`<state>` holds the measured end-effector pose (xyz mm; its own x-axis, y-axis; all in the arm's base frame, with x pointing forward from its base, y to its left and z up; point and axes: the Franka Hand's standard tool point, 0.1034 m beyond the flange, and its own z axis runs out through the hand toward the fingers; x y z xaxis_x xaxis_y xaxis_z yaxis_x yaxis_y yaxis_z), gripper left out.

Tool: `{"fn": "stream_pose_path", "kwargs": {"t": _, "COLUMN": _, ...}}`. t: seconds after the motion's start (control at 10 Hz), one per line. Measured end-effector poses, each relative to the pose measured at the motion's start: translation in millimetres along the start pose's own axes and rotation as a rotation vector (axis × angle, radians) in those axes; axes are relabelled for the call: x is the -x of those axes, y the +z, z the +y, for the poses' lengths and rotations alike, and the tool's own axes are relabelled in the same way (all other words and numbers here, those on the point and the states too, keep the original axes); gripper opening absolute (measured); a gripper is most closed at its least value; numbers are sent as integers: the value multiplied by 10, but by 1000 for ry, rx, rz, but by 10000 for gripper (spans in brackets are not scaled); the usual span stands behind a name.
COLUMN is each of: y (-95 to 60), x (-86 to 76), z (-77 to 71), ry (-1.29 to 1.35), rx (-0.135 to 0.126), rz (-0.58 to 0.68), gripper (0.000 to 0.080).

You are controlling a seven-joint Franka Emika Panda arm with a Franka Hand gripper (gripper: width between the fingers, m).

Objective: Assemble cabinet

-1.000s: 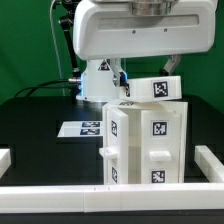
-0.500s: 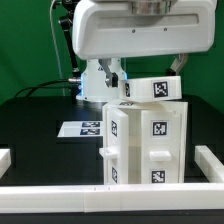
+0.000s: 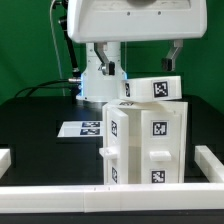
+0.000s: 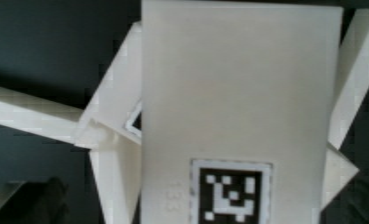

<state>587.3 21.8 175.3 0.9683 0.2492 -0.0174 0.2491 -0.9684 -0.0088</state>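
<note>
One cabinet point(image 3: 145, 140) stands near the marker board point(image 3: 85, 128); the gripper point(image 3: 140, 56) hangs released above its tilted top panel point(image 3: 152, 88).

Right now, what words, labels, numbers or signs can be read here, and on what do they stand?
No words, brands or numbers can be read in either view.
The cabinet: black-and-white square tags only, patterns without lettering.
The marker board: the same kind of tags, too small to make out.

No legible text, square tags point(image 3: 158, 127) — seemingly wordless — on cabinet point(image 3: 135, 150), on marker board point(image 3: 68, 128)
</note>
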Motion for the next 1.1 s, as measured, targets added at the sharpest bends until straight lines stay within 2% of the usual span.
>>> {"fn": "stream_pose_path", "kwargs": {"t": 0.7, "y": 210, "x": 19, "z": -100, "ry": -5, "rx": -4, "rz": -44, "gripper": 796}}
{"fn": "stream_pose_path", "kwargs": {"t": 1.0, "y": 224, "x": 22, "z": -106, "ry": -3, "rx": -4, "rz": -48, "gripper": 766}}
{"fn": "stream_pose_path", "kwargs": {"t": 1.1, "y": 225, "x": 22, "z": -106, "ry": -3, "rx": -4, "rz": -48, "gripper": 581}}
